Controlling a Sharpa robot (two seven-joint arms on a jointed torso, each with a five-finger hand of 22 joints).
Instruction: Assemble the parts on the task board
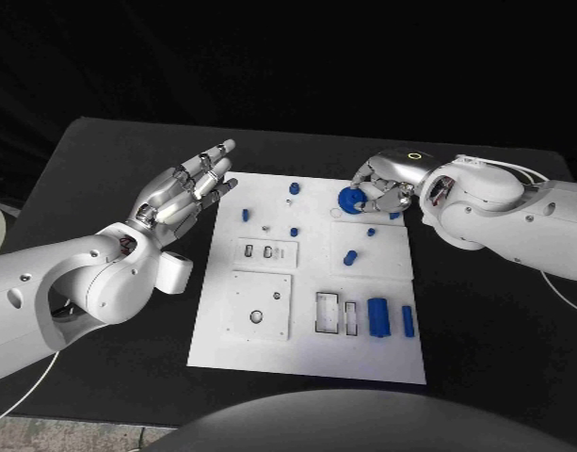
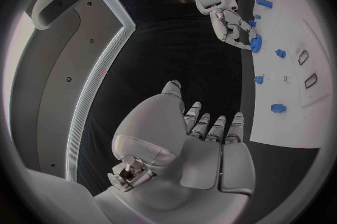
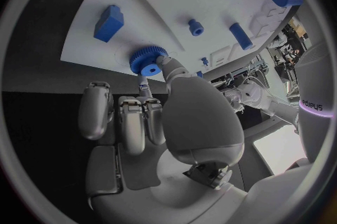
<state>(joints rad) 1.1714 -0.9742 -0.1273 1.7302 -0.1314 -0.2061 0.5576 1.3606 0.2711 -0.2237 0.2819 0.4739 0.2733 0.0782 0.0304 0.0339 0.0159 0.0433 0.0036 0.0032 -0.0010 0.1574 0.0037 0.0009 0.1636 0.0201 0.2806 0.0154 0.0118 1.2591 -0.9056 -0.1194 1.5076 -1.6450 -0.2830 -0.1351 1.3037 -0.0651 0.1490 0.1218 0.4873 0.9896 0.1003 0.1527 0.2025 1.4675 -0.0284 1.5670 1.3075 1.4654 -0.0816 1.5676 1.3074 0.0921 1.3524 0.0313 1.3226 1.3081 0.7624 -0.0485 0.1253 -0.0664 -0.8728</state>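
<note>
Toothed blue gear (image 3: 146,61), apparently pinched by right hand (image 3: 151,117).

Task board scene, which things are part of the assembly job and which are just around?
Job:
task board
blue gear, pinched by right hand
blue parts on the board
left hand, open beside the board

Around:
black table

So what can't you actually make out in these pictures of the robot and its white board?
- Head view: the right hand covers part of the blue toothed gear, so how the fingers meet it is unclear.
- Right wrist view: the thumb hides one side of the gear.
- Head view: the small blue pegs on the white task board are too small to tell their shapes.
</note>
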